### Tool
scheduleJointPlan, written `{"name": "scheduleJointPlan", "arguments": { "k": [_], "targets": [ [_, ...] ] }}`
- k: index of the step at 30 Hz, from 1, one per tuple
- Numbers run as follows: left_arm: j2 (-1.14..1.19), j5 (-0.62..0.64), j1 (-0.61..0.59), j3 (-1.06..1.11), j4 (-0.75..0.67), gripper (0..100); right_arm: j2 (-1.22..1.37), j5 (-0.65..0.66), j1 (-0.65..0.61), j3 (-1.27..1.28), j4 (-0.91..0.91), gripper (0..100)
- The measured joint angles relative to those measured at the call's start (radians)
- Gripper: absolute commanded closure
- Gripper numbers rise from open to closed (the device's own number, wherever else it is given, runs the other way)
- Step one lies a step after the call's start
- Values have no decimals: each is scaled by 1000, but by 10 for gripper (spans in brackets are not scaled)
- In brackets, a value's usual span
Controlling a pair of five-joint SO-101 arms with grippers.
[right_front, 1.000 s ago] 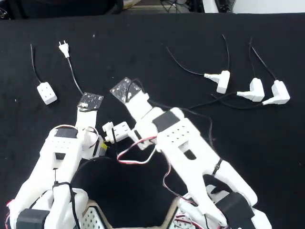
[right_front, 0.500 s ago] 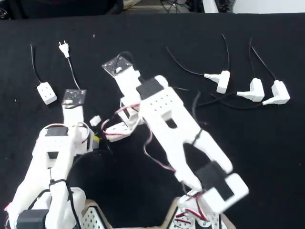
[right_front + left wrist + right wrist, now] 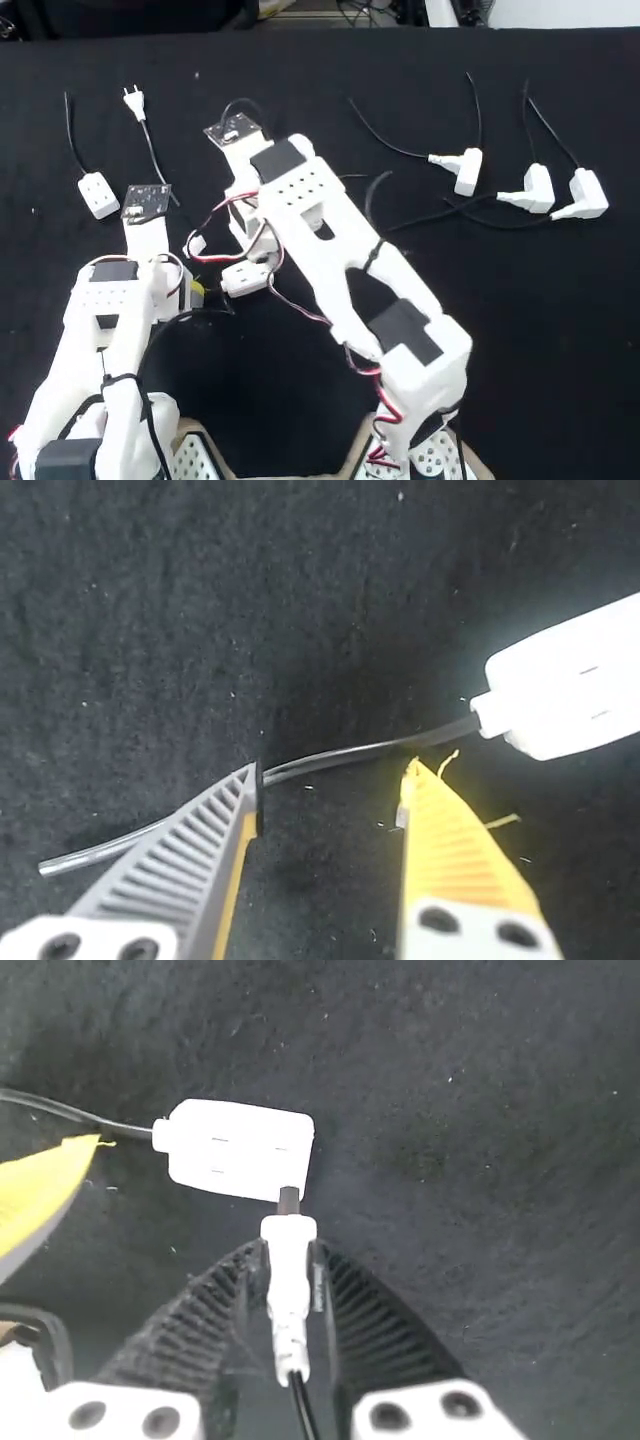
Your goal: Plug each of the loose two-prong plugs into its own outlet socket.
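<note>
A: What does the right pincer [image 3: 288, 1252] have?

B: It is closed narrowly on a white two-prong plug [image 3: 287, 1290], and the prongs are held above the edge of a white socket [image 3: 238, 1150] lying on the black table [image 3: 300, 70].

A: And the left pincer [image 3: 330, 780]?

B: It stands wide and holds nothing. Its grey and yellow tips are spaced along the socket's black cord [image 3: 350, 752], just beside the socket body.

A: Anything else loose?

B: In the high view another plug [image 3: 133, 97] lies near the table's far left on its own cord. A small square socket [image 3: 98, 193] lies near it, not touching.
</note>
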Motion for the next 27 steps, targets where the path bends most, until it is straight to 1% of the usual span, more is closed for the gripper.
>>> {"name": "scheduleJointPlan", "arguments": {
  "k": [5,12,16,27],
  "targets": [
    [0,43,0,-2,0,766,83,-15,0,-75,41,988],
    [0,46,0,-2,0,766,181,-15,0,-180,103,988],
    [0,46,0,-2,0,766,227,-49,0,-235,129,988],
    [0,46,0,-2,0,766,259,-55,0,-256,129,987]
  ]
}}
